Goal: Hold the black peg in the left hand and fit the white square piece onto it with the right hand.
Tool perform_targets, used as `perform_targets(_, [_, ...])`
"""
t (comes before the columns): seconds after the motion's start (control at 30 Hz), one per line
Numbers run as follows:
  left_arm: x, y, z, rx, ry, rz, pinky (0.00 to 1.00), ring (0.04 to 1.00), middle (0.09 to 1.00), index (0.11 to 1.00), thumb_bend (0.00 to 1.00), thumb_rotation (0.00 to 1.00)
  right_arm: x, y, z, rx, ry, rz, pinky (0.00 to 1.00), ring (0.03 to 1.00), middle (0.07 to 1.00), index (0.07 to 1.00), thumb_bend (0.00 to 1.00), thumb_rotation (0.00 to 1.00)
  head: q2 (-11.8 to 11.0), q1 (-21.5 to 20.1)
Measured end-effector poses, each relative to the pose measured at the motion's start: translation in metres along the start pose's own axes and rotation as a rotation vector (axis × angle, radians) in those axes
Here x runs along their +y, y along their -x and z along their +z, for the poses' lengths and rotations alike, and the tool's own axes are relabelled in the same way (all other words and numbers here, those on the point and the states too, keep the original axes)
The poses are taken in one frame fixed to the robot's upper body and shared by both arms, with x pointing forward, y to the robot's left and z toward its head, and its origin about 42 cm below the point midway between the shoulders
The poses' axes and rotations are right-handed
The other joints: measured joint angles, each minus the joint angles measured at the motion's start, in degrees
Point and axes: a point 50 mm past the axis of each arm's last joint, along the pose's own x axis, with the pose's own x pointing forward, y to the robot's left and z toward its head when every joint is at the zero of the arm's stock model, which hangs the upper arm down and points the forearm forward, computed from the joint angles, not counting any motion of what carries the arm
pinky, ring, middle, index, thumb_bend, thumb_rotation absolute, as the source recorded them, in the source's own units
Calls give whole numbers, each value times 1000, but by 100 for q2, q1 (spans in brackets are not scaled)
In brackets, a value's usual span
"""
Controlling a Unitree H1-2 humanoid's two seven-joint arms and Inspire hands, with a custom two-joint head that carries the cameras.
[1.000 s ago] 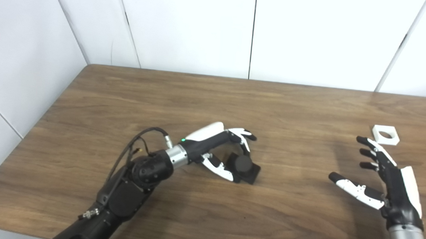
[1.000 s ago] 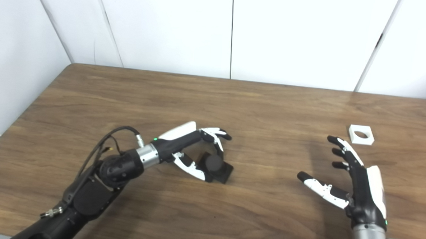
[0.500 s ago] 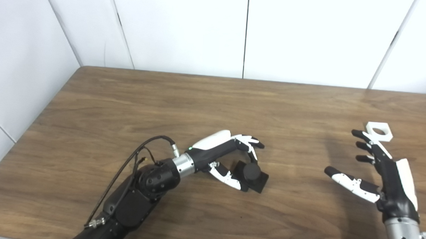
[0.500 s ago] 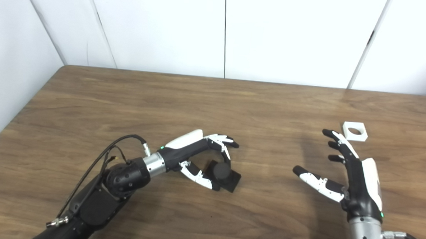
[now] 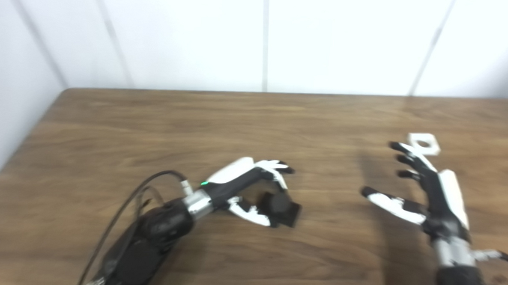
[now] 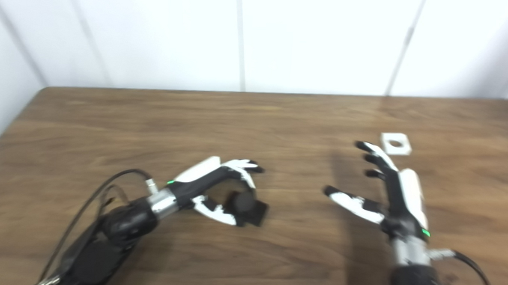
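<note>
Left eye view, blurred throughout. Wooden surface (image 5: 161,112) against white wall panels (image 5: 190,32). Left hand (image 5: 252,183) low over the middle of the surface, fingers (image 5: 278,166) arched over the black peg (image 5: 279,205), thumb under its near-left side; peg on a square black base, seemingly resting on the surface. Fingers curled around the peg but contact not clear through the blur; cannot tell whether clamped or only cupped. Black cable (image 5: 149,178) looping off the left forearm. Right hand (image 5: 427,193) well to the right of the peg, palm turned inward, fingers spread apart, thumb out to the left, holding nothing. White square piece (image 5: 424,143) flat on the surface, round hole in its middle, just beyond the right fingertips; touching or not, cannot tell. Right eye view, same softness. Left hand (image 6: 220,181) again hooked over the black peg (image 6: 244,206), fingers (image 6: 246,163) above, thumb below, grip still unreadable. Right hand (image 6: 391,187) open-palmed, fingers splayed, empty, green light near the wrist. White square piece (image 6: 395,144) lying flat past the fingertips, here with a sliver of surface (image 6: 152,112) showing between it and the nearest fingertip; well apart from the peg.
</note>
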Motion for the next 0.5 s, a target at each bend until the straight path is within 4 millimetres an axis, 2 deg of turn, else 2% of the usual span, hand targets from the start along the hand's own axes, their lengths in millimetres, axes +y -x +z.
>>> perform_targets(0.1, [3,4,-2,-2,-11,-3,927,937,884,494,515,84,5,-3,5,-12,15,1,722,824,870,815,684,373,-79,-938])
perform_targets(0.13, [4,6,-3,-3,-17,-5,938,938,885,494,514,84,7,-4,8,-13,15,-2,716,821,872,817,680,389,-114,-1081])
perform_targets(0.27, [6,9,-5,-4,-20,-12,948,937,885,494,515,81,13,-10,15,-14,27,-10,689,813,875,822,678,413,-219,-1346])
perform_targets(0.5, [6,13,-8,-28,-18,-13,915,934,888,494,516,78,9,-25,26,-31,46,-35,705,822,870,813,690,395,-395,-1732])
